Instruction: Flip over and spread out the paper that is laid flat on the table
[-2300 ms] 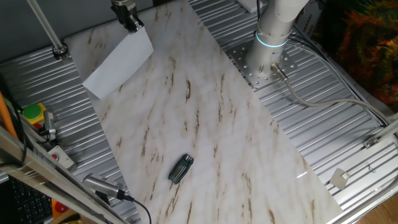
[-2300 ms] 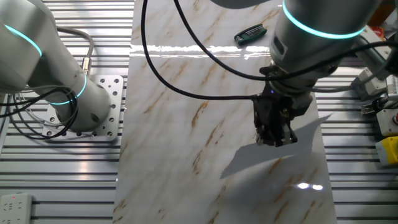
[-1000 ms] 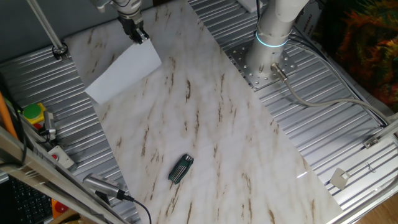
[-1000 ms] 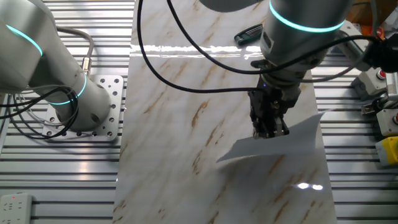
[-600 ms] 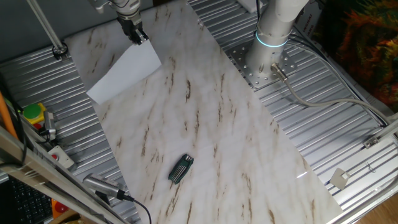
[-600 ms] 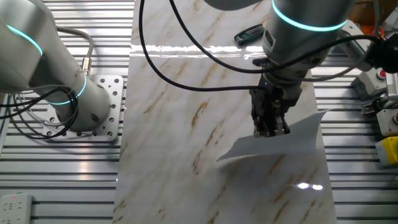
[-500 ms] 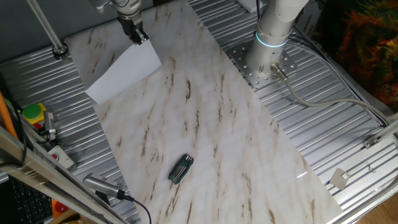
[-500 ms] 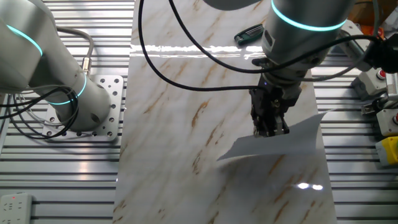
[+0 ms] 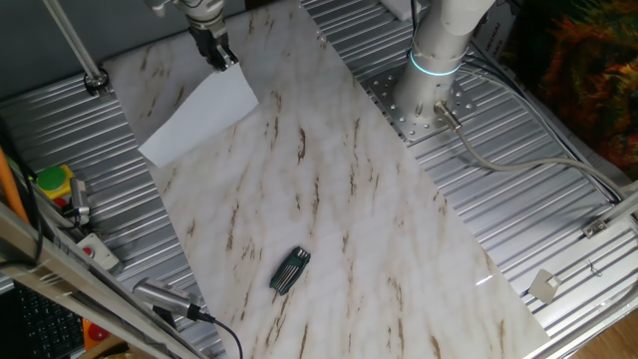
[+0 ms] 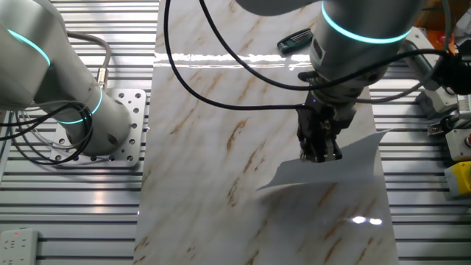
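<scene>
The white paper [image 9: 196,118] hangs tilted over the far left end of the marble table [image 9: 329,199]. My gripper [image 9: 223,61] is shut on the paper's upper right edge and holds that edge up. In the other fixed view the gripper [image 10: 320,156] pinches the top edge of the paper [image 10: 331,169], which slopes down toward the table [image 10: 221,132]; its lower edge is near or on the board.
A small black ribbed object [image 9: 289,270] lies on the board near its front; it also shows in the other fixed view [image 10: 296,40]. The arm's base [image 9: 429,95] stands on the ribbed metal beside the board. A yellow-and-green button box [image 9: 55,184] sits at the left.
Over 2.3 s the gripper carried the paper's edge a little to the right along the board. In the last half second nothing visibly moved.
</scene>
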### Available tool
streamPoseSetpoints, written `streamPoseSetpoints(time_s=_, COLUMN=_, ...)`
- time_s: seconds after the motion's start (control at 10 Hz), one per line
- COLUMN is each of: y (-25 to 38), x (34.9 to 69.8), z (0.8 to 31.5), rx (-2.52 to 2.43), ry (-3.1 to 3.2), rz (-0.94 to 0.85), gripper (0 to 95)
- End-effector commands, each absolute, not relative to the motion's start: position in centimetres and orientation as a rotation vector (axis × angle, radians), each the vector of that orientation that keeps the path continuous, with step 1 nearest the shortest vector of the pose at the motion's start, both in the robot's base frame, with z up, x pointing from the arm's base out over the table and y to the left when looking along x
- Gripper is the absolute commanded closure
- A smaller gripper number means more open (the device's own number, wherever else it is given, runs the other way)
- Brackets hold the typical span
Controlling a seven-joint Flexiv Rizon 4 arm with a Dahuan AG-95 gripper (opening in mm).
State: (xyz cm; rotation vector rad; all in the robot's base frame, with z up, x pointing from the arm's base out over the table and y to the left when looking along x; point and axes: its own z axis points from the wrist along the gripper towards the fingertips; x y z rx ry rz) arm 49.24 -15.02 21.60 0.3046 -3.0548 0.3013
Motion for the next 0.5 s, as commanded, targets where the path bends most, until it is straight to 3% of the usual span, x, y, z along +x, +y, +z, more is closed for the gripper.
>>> streamPoseSetpoints(time_s=0.1, y=-14.89, x=49.28, z=21.64, rx=0.266, ry=-3.072, rz=0.233, gripper=95.0)
streamPoseSetpoints(time_s=0.5, y=-14.67, x=49.34, z=21.69, rx=0.228, ry=-3.095, rz=0.143, gripper=95.0)
